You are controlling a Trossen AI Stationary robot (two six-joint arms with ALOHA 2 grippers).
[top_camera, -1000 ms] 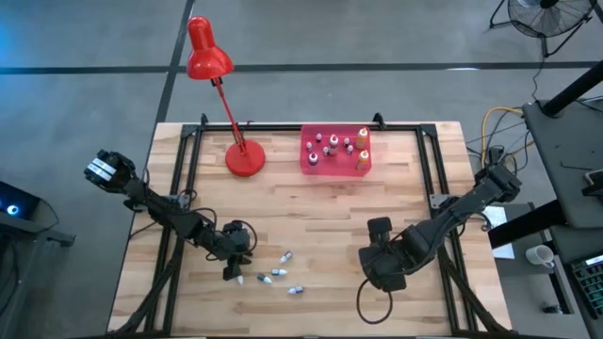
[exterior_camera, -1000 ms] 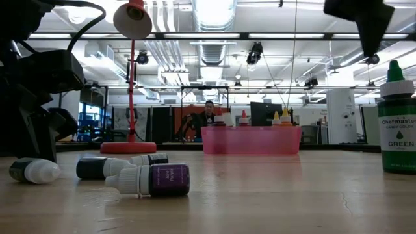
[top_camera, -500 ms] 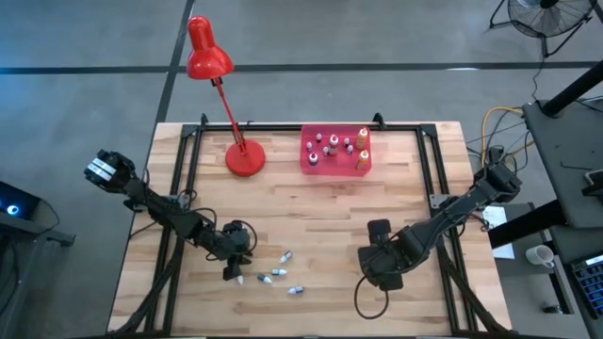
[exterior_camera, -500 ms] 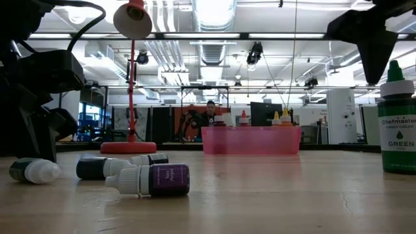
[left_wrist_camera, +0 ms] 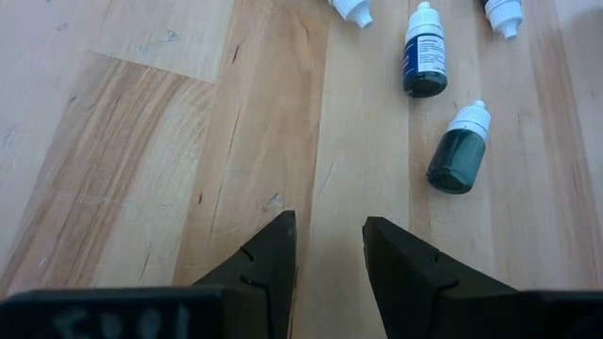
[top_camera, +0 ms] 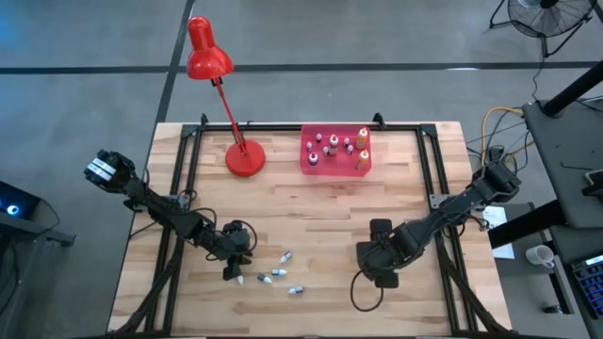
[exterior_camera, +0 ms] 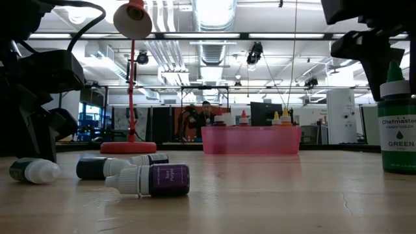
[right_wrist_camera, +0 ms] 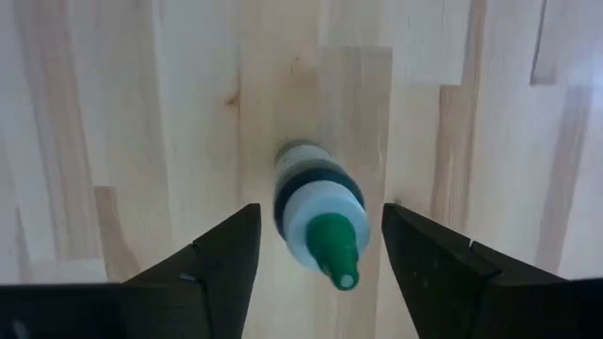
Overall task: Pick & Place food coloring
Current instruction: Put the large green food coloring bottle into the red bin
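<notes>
From above, the right gripper [top_camera: 381,273] completely hides the green food coloring bottle [right_wrist_camera: 317,216], which stands upright with its pointed cap up, sitting between the spread fingers, not gripped. The left gripper [left_wrist_camera: 328,254] is parted and empty near the small bottles [top_camera: 275,274] lying flat; pink tray [top_camera: 334,164] and red lamp [top_camera: 215,68] are well apart.

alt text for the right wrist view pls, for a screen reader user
Seen from just above, an upright green-capped dropper bottle stands on the wooden table, framed between the two dark fingers of the open right gripper, which have not closed on it. Nothing else shows on the pale planks.
</notes>
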